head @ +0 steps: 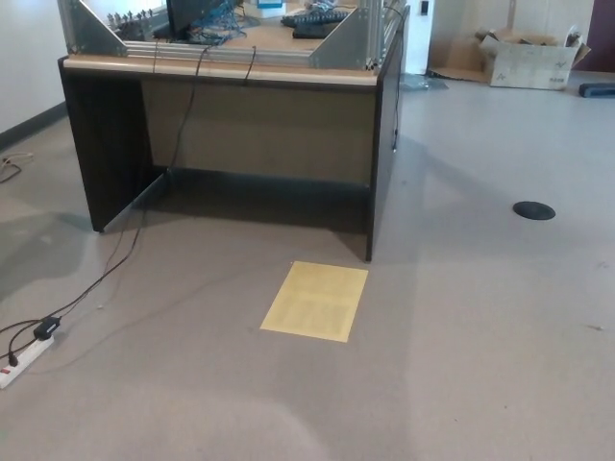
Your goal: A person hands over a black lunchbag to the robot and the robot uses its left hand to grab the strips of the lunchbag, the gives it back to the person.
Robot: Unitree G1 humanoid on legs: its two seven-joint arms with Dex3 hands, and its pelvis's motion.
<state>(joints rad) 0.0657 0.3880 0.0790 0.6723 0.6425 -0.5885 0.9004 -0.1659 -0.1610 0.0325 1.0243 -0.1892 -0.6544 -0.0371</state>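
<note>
Looking down, I see neither of my hands, so I cannot tell how their fingers stand, and the black lunchbag appears nowhere in my view. Ahead stands a dark wooden desk with a light top, carrying a silver metal frame. A pale yellow rectangular sheet lies flat on the grey floor, just before the desk's right leg. A white power strip lies at lower left, its black cable running toward the desk. A cardboard box sits far back at right, and a black round floor disc lies well apart from the sheet.
</note>
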